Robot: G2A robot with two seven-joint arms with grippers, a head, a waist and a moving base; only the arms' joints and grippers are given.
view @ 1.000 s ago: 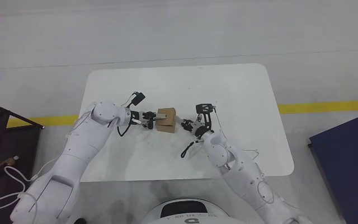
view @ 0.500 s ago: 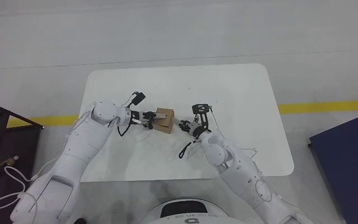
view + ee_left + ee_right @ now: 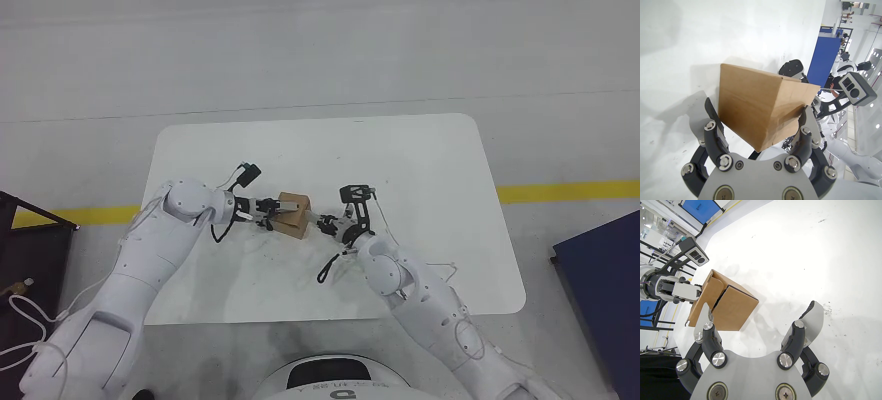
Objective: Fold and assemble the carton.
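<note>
Top view, brown carton [image 3: 293, 213] between the two claws over white worktop [image 3: 420, 170], left claw [image 3: 758, 108] clamped around one carton corner, right claw [image 3: 760, 308] spread open just beside carton, one finger [image 3: 704, 313] touching its flap side

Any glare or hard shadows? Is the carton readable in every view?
Top view: even light, no glare, carton plain against the white table. Right wrist view: table blows out bright past the carton, soft shadow beside it. Left wrist view: carton faces clear, faint grey shadow on the table next to it.
</note>
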